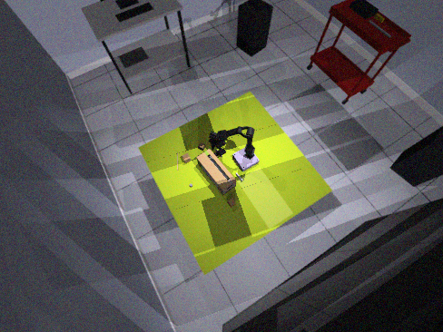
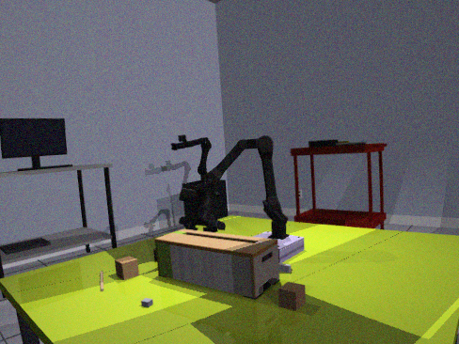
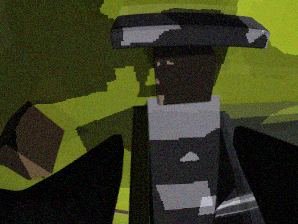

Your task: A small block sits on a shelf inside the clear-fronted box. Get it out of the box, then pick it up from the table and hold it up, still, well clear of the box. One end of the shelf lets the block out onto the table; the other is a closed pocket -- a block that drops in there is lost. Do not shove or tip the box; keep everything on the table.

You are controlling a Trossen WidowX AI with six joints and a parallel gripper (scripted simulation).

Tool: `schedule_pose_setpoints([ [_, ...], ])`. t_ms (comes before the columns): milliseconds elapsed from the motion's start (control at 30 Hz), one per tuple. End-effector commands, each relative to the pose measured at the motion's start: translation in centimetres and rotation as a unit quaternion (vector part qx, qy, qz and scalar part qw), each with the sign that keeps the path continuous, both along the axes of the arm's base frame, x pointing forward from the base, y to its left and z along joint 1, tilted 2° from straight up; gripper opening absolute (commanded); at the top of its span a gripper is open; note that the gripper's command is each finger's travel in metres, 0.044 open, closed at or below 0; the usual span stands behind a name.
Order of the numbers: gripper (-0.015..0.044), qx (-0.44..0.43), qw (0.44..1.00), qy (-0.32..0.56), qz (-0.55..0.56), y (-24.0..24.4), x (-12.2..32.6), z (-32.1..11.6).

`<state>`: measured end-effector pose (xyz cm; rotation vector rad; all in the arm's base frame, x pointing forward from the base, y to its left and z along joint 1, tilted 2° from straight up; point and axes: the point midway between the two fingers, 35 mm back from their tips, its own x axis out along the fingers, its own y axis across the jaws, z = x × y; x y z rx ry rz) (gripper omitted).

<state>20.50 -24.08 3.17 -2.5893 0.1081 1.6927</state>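
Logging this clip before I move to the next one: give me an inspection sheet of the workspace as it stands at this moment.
Surface: yellow-green table, lit in patches with dark shadow bands.
Job's things: long box with a tan slotted top and grey front, standing flat on the table; the small block on its shelf cannot be made out.
Clutter: brown cube left of the box, brown cube at its right end, thin upright peg, small grey-blue cube.
Claw: claw open, holding nothing, low behind the box at its far left part.
Cables: nothing seen.
Surroundings: red cart, desk with monitor, dark bin, tiled floor.
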Motion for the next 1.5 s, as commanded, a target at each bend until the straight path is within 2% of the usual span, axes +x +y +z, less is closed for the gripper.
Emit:
schedule_pose_setpoints([
  [0,0.0285,0.005,1.0,0.0,-0.001,0.1,0.1,-1.0],
  [933,0.0285,0.005,1.0,0.0,-0.001,0.5,0.0,-5.1],
  [1167,0.0101,0.005,1.0,0.0,-0.001,0.5,0.0,-5.1],
  [1300,0.0075,0.005,1.0,0.0,-0.001,0.5,0.0,-5.1],
  [1400,0.0,0.005,1.0,0.0,0.0,0.4,0.0,-4.2],
  [1467,0.0,0.004,1.0,0.0,0.0,0.3,0.1,-3.0],
])
